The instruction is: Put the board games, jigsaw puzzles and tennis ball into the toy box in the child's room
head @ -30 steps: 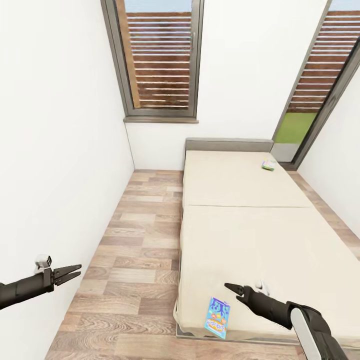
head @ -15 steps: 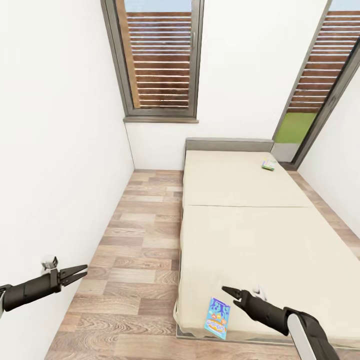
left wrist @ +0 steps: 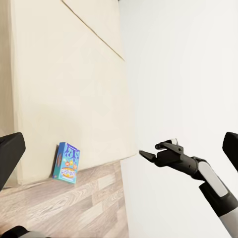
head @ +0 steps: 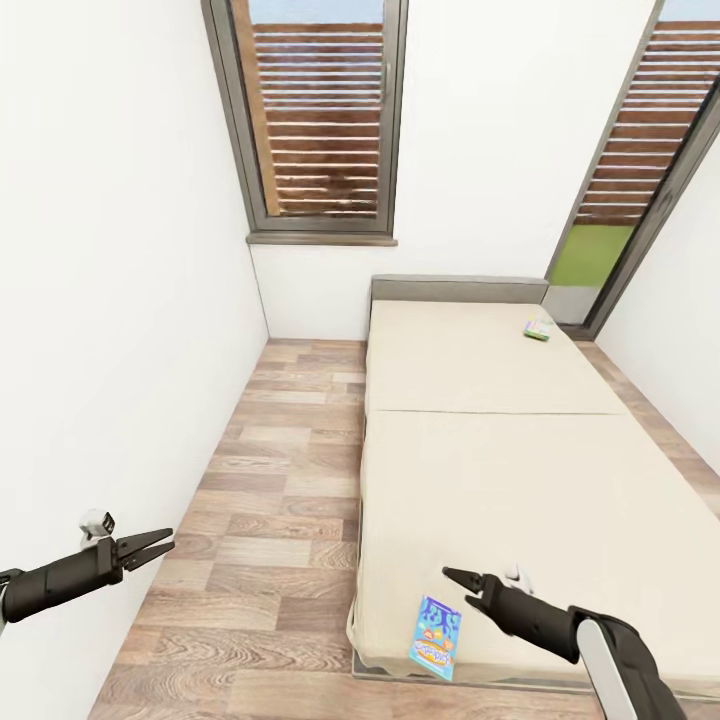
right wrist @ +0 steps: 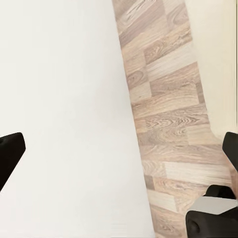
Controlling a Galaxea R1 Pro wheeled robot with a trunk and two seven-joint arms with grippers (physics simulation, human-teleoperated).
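Observation:
The bed (head: 500, 470) has a beige mattress and a grey headboard. A blue board game (head: 435, 636) with cartoons lies at its near edge, also seen in the left wrist view (left wrist: 67, 162). A green-white board game (head: 538, 329) lies far off by the headboard at the right. My right gripper (head: 457, 583) hovers open over the mattress, just right of and above the blue game; it shows too in the left wrist view (left wrist: 148, 154). My left gripper (head: 165, 543) is open over the wooden floor near the white wall, empty. The toy box and table are out of view.
A strip of wooden floor (head: 280, 500) runs between the white wall (head: 110, 300) and the bed. Tall windows with slatted shutters (head: 320, 120) stand at the far end, and a glass door (head: 610, 220) at the far right.
My left gripper has shifted a little to the right and lower. The right gripper has edged slightly left toward the blue board game. Nothing was grasped.

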